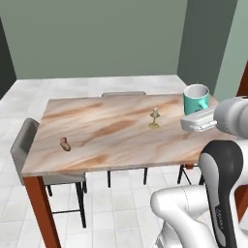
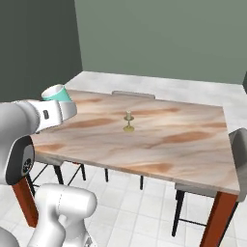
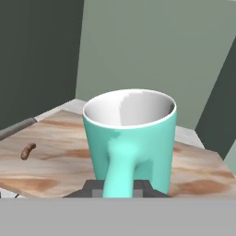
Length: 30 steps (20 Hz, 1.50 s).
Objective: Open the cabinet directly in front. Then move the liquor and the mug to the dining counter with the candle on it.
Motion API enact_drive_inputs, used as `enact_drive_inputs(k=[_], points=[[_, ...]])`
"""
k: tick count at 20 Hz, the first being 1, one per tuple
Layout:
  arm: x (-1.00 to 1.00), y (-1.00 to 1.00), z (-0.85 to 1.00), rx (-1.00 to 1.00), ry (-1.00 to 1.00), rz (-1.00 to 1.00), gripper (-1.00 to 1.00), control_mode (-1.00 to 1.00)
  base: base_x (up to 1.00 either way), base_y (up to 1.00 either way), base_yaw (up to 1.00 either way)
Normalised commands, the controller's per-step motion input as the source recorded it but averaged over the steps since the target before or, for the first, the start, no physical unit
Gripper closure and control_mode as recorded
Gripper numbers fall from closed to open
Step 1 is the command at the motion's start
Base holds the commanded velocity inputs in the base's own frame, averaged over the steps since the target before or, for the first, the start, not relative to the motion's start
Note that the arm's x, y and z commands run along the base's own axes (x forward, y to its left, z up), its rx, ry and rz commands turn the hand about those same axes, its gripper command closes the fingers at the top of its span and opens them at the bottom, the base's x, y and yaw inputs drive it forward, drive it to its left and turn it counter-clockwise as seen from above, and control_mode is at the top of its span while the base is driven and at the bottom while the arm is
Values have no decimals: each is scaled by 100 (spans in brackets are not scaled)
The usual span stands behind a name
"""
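Over the middle of the table's near edge, teal mug [image 1: 195, 98] upright in the air, clamped by its handle in the closed pincer [image 3: 119, 186]. Mid-table, candle [image 1: 154, 117] standing (small brown lump [image 1: 65, 144] well apart, toward the left edge).

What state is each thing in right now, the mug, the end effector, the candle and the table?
mug: upright, empty, held by its handle above the table's edge
end effector: shut on the mug's handle
candle: upright in its holder, mid-table
brown lump: lying on the table
table: no bottle on it
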Motion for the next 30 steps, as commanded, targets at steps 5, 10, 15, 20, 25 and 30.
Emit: enact_drive_inputs(k=[5,10,15,20,25,30], points=[[0,0,0,0,0,0,100,100,40,27,-7],[0,0,0,0,0,0,100,100,33,35,-8],[0,0,0,0,0,0,100,100,30,42,-9],[0,0,0,0,0,0,100,100,33,41,-10],[0,0,0,0,0,0,100,100,41,31,-6],[0,0,0,0,0,0,100,100,23,25,-4]])
